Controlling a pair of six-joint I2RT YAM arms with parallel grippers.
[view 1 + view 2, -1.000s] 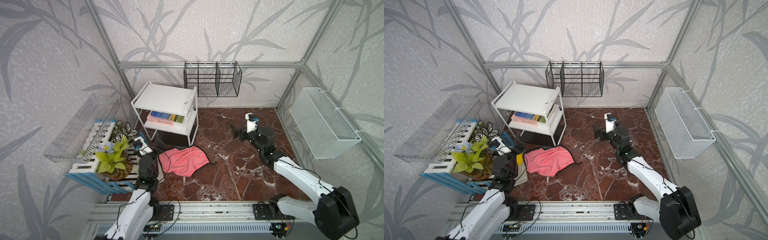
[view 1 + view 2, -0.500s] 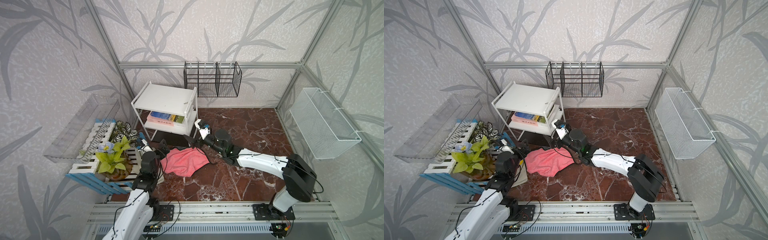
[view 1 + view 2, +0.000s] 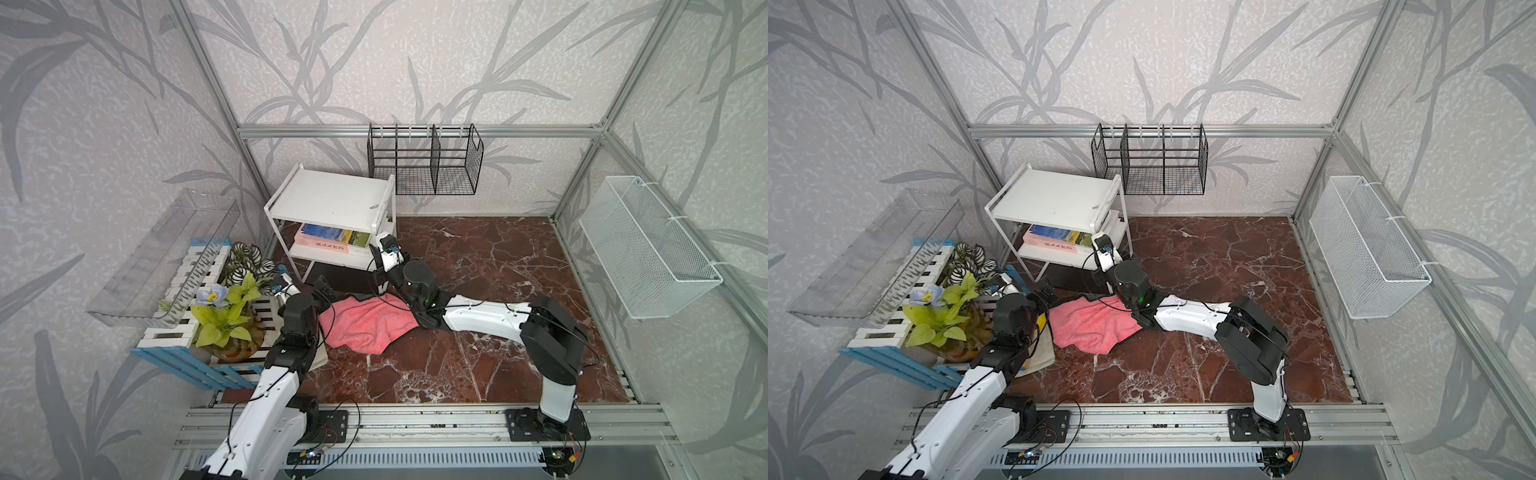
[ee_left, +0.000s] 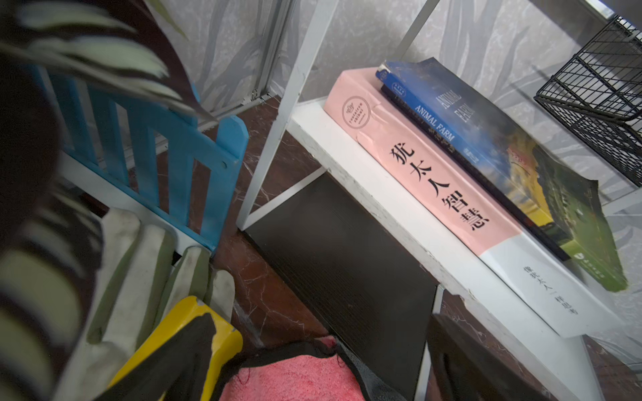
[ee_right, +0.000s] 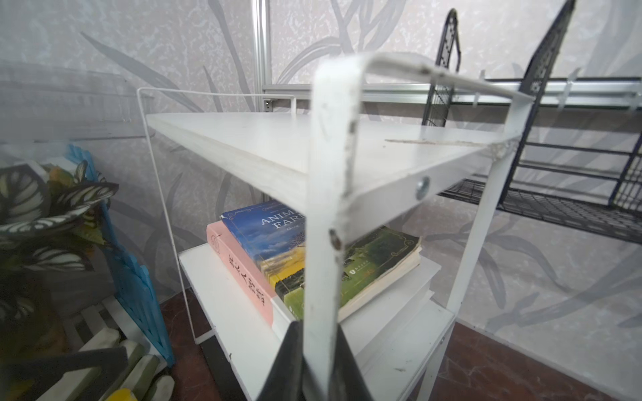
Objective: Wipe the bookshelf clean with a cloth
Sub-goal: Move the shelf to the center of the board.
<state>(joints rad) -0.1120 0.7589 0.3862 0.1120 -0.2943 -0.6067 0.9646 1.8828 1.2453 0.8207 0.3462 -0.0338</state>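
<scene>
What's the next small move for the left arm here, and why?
Probably lower the open left tool and close it on the near corner of the pink terry cloth, lying just beneath it. The right tool clamps the front post of the white tube-frame bookshelf, steadying it.

The white bookshelf point(image 3: 332, 199) stands upright, books point(image 3: 332, 243) inside, one front post point(image 5: 326, 243) clamped in the right pincer point(image 5: 318, 361). The pink cloth point(image 3: 370, 324) lies crumpled beside the left pincer point(image 4: 323, 326).

arms point(image 3: 482, 318): white shells | joints point(image 3: 548, 332): black | cables point(image 3: 392, 304): thin black | right wrist: green light point(image 3: 1143, 299)
</scene>
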